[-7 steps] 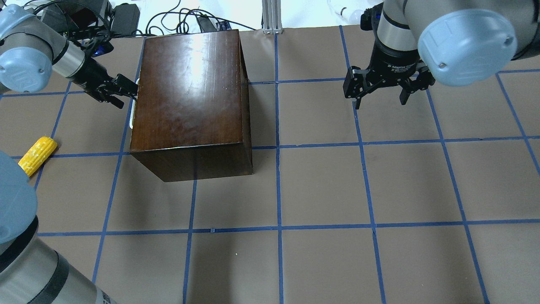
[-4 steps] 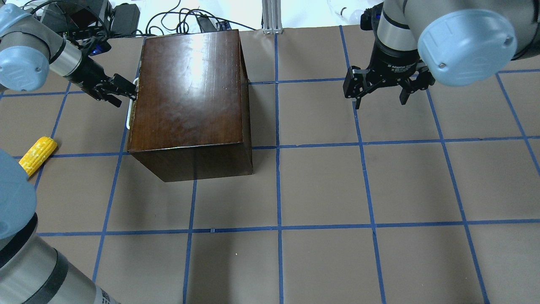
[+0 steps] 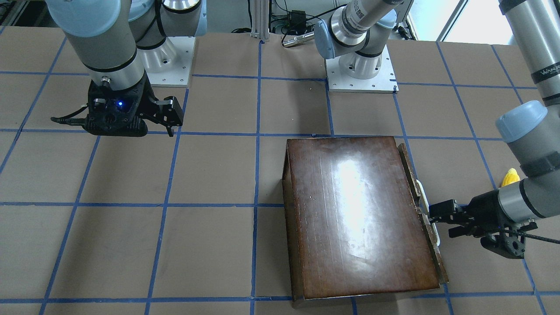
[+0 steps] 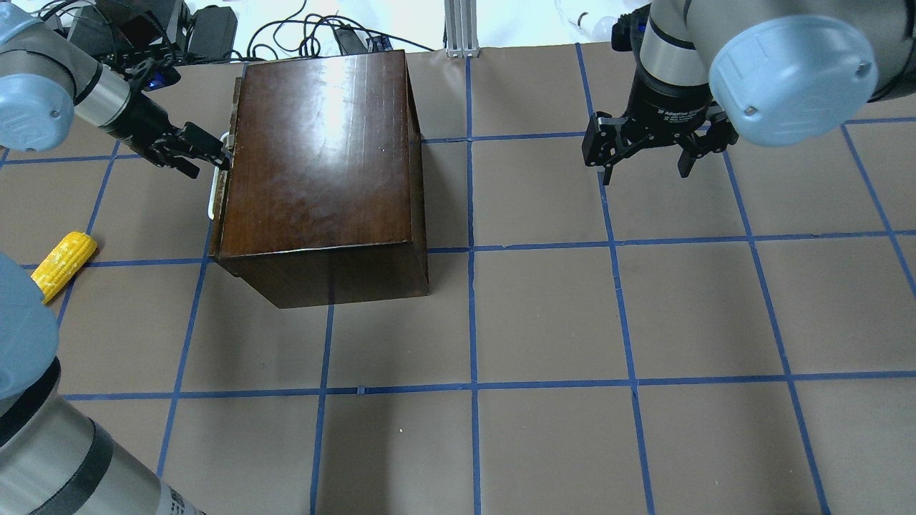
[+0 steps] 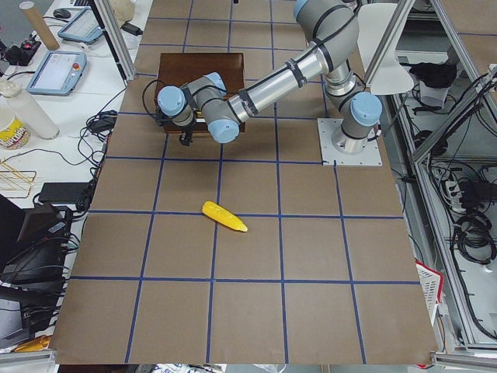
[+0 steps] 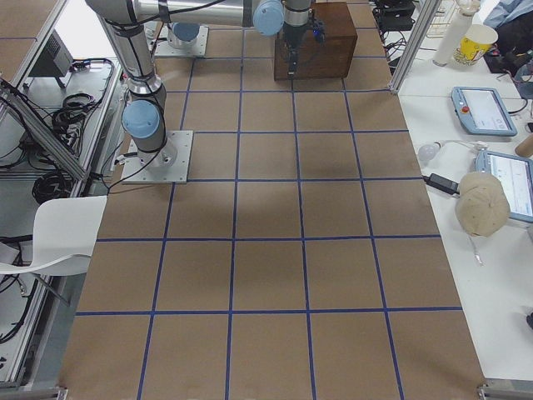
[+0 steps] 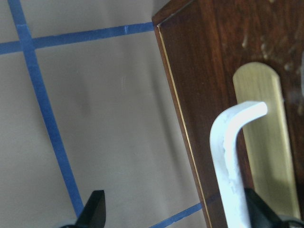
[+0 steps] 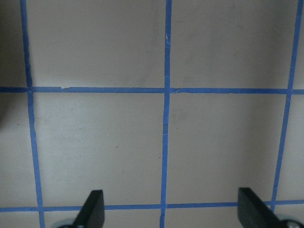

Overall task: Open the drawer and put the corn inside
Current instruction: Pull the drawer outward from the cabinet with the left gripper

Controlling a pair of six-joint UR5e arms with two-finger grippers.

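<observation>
Brown wood, pull just begun: drawer (image 4: 227, 143) a sliver out of the box (image 4: 322, 150), corn (image 4: 64, 266) waiting on the table (image 4: 544, 315).

Overhead: left gripper (image 4: 215, 154) at the white handle (image 4: 213, 193) on the drawer's front; corn well apart from the box, beside the left arm; right gripper (image 4: 644, 172) hanging spread wide, holding nothing. Front-facing: thin gap along the front's edge, corn's tip peeking past the left forearm. Exterior left: corn lying alone, away from the box. Left wrist: fingers (image 7: 259, 211) wide, handle just inside one, seemingly hooked rather than pinched. Right wrist: only table between wide tips. Step judged: opening, hardly started. Next: pull straight outward until enough tray shows for the cob, then let go and fetch the corn.
</observation>
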